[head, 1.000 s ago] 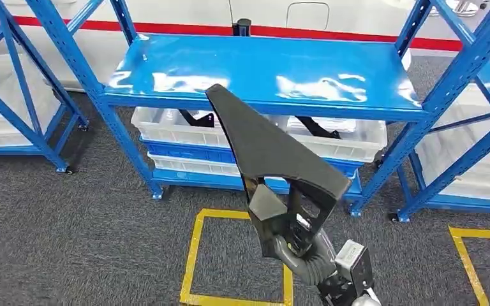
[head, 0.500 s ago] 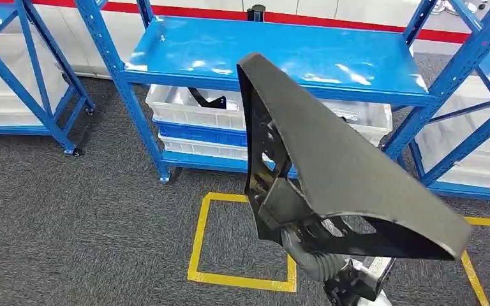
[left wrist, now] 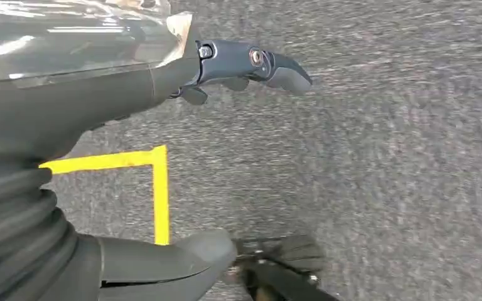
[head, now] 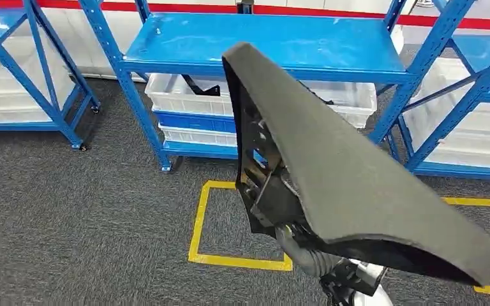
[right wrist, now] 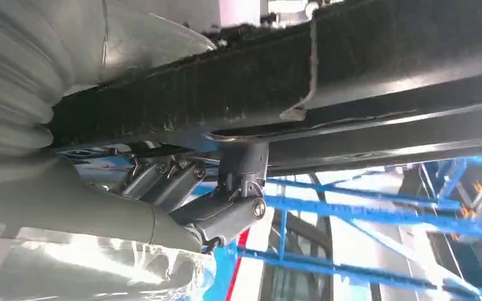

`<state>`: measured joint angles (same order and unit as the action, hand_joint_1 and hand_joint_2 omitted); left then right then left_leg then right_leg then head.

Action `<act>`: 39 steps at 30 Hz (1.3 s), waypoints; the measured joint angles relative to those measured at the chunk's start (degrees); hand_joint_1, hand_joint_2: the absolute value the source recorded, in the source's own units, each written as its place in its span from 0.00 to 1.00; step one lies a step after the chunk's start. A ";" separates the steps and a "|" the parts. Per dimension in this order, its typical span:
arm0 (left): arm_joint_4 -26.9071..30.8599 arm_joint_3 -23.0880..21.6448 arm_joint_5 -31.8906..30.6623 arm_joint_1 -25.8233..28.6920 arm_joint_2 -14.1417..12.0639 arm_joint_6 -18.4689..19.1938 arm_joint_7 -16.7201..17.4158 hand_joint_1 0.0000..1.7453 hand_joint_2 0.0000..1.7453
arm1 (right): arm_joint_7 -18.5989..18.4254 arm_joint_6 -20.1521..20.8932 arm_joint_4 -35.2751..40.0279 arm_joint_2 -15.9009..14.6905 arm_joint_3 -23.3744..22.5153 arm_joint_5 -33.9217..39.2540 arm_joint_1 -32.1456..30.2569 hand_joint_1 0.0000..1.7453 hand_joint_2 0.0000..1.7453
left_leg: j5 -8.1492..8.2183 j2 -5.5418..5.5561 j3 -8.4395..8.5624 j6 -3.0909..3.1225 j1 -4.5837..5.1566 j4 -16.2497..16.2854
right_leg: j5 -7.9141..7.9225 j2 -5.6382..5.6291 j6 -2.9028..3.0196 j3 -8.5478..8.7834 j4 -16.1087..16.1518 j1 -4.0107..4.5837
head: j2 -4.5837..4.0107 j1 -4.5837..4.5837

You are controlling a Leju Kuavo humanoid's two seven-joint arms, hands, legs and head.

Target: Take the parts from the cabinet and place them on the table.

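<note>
Black, felt-faced triangular trim part [head: 332, 166] is raised before the blue steel rack [head: 268, 44], gripped from below by the right hand [right wrist: 182, 194], fingers curled round its frame. Left hand [left wrist: 163, 81] hangs above grey carpet [head: 89, 217], fingers apart, holding nothing.

Grey ribbed cover [left wrist: 12, 207], dark fingers [left wrist: 251, 63]

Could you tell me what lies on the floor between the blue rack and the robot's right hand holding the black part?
In the head view, grey carpet with a yellow taped square lies between the blue rack and the right hand gripping the black part.
</note>
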<state>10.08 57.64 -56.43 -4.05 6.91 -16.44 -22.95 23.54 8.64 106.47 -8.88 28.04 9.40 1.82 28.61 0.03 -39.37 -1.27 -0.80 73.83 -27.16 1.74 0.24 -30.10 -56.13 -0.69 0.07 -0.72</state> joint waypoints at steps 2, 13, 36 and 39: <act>0.00 -0.02 -0.39 -0.02 -0.13 0.00 -0.37 0.00 1.00 | 0.00 0.00 0.00 0.15 0.15 -0.71 0.00 0.98 1.00 | -2.29 -1.30 6.43 0.20 -0.03 -7.96 | 0.43 0.62 -0.33 -1.38 -0.70 -0.05 | 0.00 -0.02; 0.00 -0.42 -2.01 0.21 -0.77 1.71 -0.92 0.00 1.00 | -0.59 -0.26 0.13 0.59 0.88 -3.28 -0.34 0.98 1.00 | -2.02 0.81 8.05 4.45 0.90 -17.48 | -7.30 -1.33 -1.73 -9.71 -19.12 0.32 | 0.00 0.48; -0.24 -0.94 -2.91 1.02 -1.81 10.08 0.28 0.00 1.00 | -3.28 0.20 -0.33 2.62 3.87 -4.86 2.78 0.98 1.00 | -2.61 -3.00 6.26 1.08 0.29 -16.29 | -0.90 4.32 -1.70 0.86 -0.22 0.47 | 0.00 -0.28; -0.26 -0.94 -2.91 1.18 -1.25 11.21 0.76 0.00 1.00 | -2.67 0.83 -0.46 2.52 4.20 -4.71 2.98 0.98 1.00 | -3.38 -1.31 6.16 2.68 0.17 -16.89 | -1.66 3.65 -2.76 0.41 -0.93 0.13 | 0.00 -0.24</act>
<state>9.81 56.70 -59.34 -2.87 5.66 -5.23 -22.18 20.87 9.46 106.01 -6.36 32.24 4.70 4.80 25.23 -1.28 -33.21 1.41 -0.63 56.94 -28.83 5.39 -2.52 -29.69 -57.06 -0.56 0.07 -0.96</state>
